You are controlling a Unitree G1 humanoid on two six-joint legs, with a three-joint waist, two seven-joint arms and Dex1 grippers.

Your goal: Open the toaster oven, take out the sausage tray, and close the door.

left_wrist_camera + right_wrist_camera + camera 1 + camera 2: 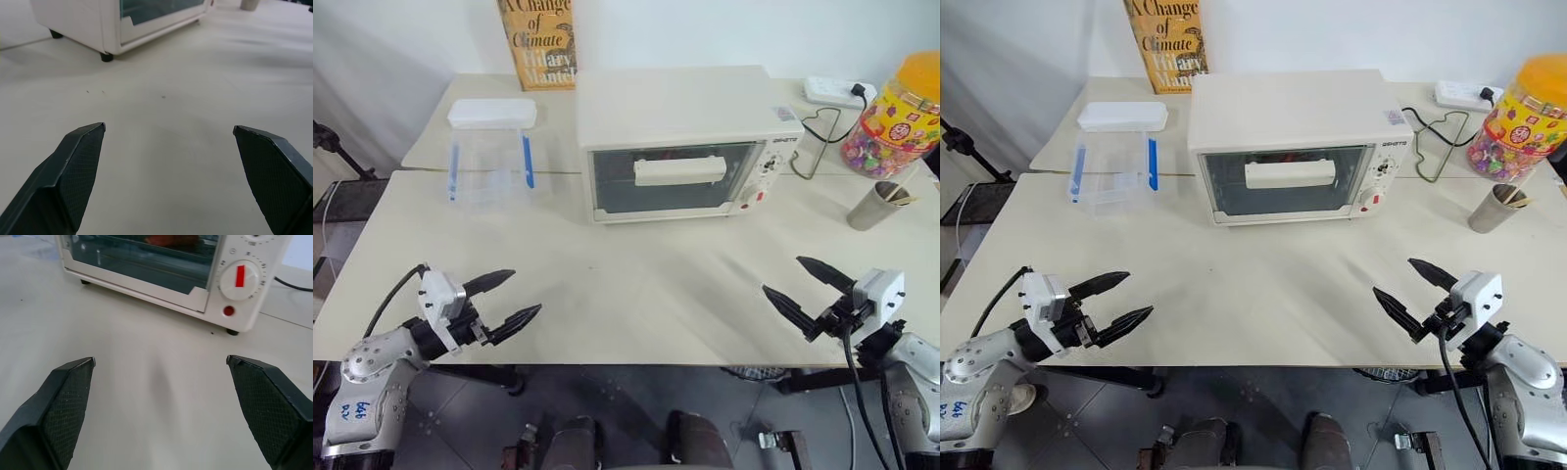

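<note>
At the near left table edge, the left gripper [511,298] has its jaws spread wide, holding and touching nothing. At the table's [636,284] far middle stands the toaster oven [680,142], its door [671,177] shut. At the near right edge, the right gripper [791,286] gapes equally wide, empty. The right wrist view most clearly shows something reddish [172,239] behind the door glass.

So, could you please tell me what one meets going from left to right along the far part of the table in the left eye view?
Clear box → toaster oven → metal cup → candy jar.
</note>
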